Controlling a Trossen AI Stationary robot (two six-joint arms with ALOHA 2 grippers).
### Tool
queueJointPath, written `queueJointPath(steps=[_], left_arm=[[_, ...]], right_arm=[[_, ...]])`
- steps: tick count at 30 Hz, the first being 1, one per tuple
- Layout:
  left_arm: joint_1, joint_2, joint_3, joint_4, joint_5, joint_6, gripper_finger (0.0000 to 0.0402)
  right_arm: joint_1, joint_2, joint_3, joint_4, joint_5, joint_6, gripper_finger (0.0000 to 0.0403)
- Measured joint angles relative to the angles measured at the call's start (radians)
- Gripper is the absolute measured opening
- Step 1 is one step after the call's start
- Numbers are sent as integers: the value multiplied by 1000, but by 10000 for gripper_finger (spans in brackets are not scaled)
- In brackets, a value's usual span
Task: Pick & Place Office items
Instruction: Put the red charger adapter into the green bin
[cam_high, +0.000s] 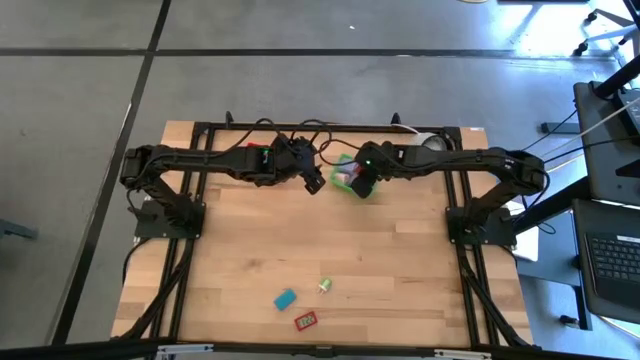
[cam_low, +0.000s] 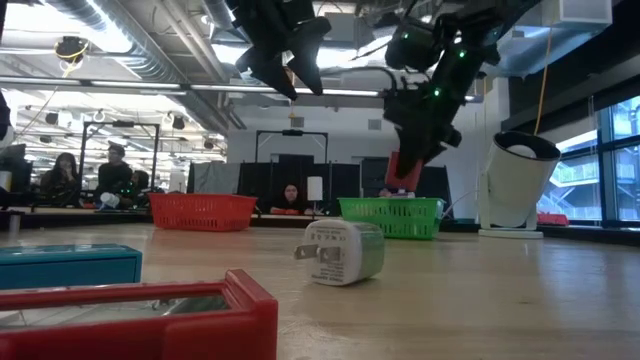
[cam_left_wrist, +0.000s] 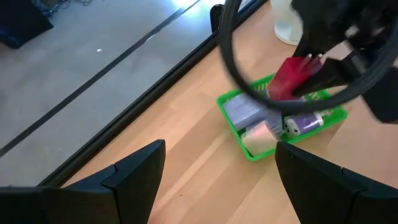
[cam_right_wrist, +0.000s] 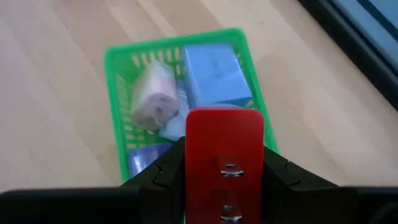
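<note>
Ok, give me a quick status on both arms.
Right pincer shut on red piece, above green basket. Left pincer open, empty, raised beside it. Nothing blocking the basket.

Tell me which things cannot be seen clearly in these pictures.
- Red basket: contents hidden by its wall, low view.
- Green basket: near part covered by the red item in the right gripper, right wrist view.
- Red-framed item: too small, high view.

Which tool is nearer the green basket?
Right. The right tool, shut on a red piece, hangs directly over the green basket; the left tool is open, off to its side.
</note>
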Motion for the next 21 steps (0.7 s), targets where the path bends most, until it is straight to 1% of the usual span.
queueJointPath(steps=[2,6,13,16,21], left_arm=[[-1,0,0,0,3,0,301],[0,0,0,-2,3,1,301],[-1,0,0,-1,3,61,301],[0,0,0,-1,-3,63,301],[-1,0,0,-3,-5,87,301]], right_arm=[[3,25,0,1,1,-14,125],[3,74,0,10,-51,-32,125],[3,99,1,12,-52,-2,131],[1,93,1,9,-52,-1,152],[1,87,2,7,-52,10,208]])
